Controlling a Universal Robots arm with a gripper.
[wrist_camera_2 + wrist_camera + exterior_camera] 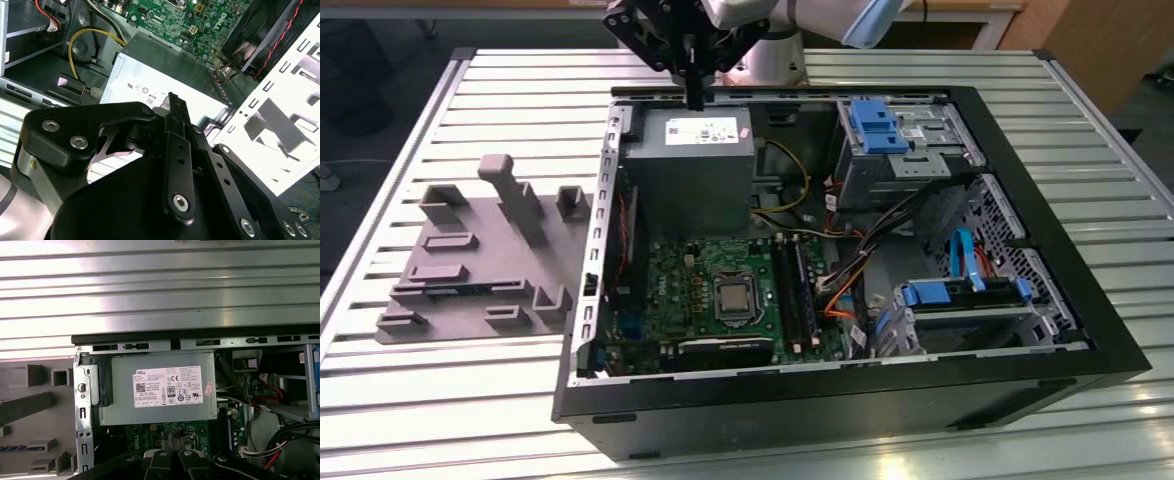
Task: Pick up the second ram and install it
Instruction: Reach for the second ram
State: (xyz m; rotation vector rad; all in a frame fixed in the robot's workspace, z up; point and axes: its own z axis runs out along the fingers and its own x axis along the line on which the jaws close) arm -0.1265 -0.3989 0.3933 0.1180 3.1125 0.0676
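Gripper (696, 100) hangs over the far edge of the open case (854, 405), just above the far end of the power supply (687, 170). Fingers pressed together to a narrow point in both wrist views (172, 98) (172, 438); nothing seen between them.

Near to far, exterior view:
- Slatted metal table (454, 410) carries everything.
- Case lies on its side, open side up, black near wall toward the camera.
- Motherboard (700, 275), green, in the near half of the case. CPU socket (735, 298) about mid-board, long black slots (798, 290) just to its right (exterior view's right). Cannot tell whether any slot is filled.
- Blue bracket (961, 292) on the drive cage at the near right, orange and black cables between it and the board.
- Grey fixture (494, 262) sits on the table outside the case, on the exterior view's left, with upright posts and shallow pockets.
- Second ram (458, 291) lies flat in a pocket on the near part of that fixture, a thin dark blue strip. It is well apart from the gripper; in the first wrist view it shows as a dotted blue line (17, 448).
- Power supply, grey box with white label, fills the far left of the case.
- Second blue bracket (874, 125) at the far right.
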